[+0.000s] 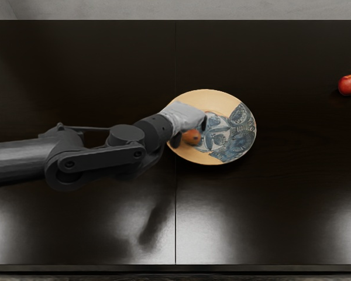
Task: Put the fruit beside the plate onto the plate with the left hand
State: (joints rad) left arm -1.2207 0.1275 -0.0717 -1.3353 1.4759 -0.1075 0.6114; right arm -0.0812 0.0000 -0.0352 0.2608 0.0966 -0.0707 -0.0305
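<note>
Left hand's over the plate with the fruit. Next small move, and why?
Probably lower slightly and let go: the left hand seems to grip the orange fruit already over the plate, inside its left rim, so only release remains.

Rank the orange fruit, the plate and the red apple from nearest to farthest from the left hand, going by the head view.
From the left hand:
1. orange fruit: in its grasp, at the plate's left part.
2. plate: just beneath the hand, mid-picture.
3. red apple: far off at the upper right.
</note>
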